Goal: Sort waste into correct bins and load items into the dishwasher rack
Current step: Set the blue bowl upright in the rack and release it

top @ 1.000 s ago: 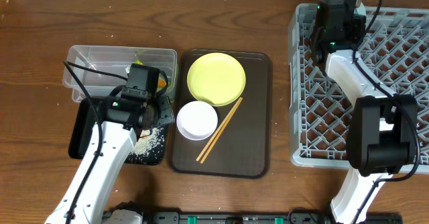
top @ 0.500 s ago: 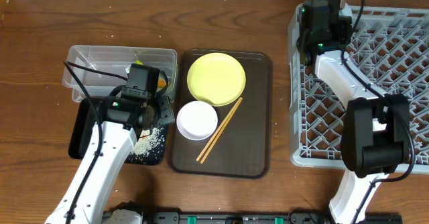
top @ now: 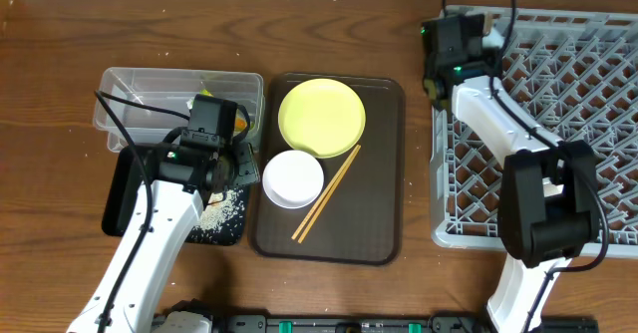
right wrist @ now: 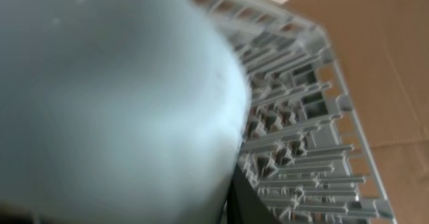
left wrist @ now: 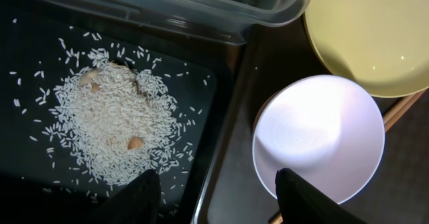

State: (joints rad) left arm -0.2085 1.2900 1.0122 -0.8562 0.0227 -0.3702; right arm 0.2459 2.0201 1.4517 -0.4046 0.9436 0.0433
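The right gripper (top: 446,52) has been carried left along the far rim of the dishwasher rack (top: 598,19) and is now over its far left corner; the left arm has not been moved.

At the far left the clear tub (top: 150,94) is set, with a green-and-orange wrapper (top: 238,123) inside at its right end. Just nearer lies the black tray (top: 118,198), where rice crumbs (left wrist: 114,127) are heaped. The left gripper (left wrist: 218,200) is held above the tray's right edge, its fingers spread with nothing between them.

On the brown serving tray (top: 379,223) the yellow plate (top: 321,117) is at the far end, the white bowl (top: 293,177) touches its near edge, and the chopsticks (top: 327,205) are laid slanting to the bowl's right.

The right wrist view is filled by a blurred pale blue curve, probably the light blue bowl (right wrist: 114,96), with rack pegs behind. Whether it is gripped cannot be told.
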